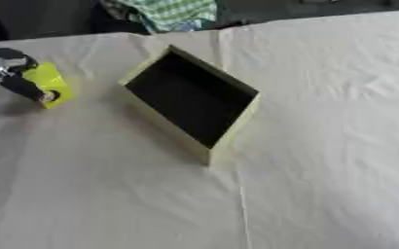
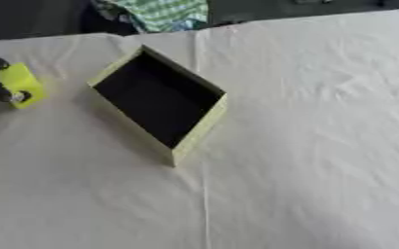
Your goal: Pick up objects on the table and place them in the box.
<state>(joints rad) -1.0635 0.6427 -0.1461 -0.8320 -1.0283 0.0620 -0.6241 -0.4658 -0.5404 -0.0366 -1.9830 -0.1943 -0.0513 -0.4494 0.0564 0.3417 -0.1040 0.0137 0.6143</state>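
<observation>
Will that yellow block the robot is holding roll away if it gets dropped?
Probably not: the yellow block looks boxy with flat faces, so it would likely settle, not roll. It seems stiff, keeping its shape in the left hand. The wrinkled cloth should slow sliding.

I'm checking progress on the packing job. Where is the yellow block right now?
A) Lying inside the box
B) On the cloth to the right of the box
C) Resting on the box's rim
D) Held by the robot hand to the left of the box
D: the yellow block sits in the left robot hand, whose fingers curl round it, left of the box, whose dark inside looks empty.
</observation>
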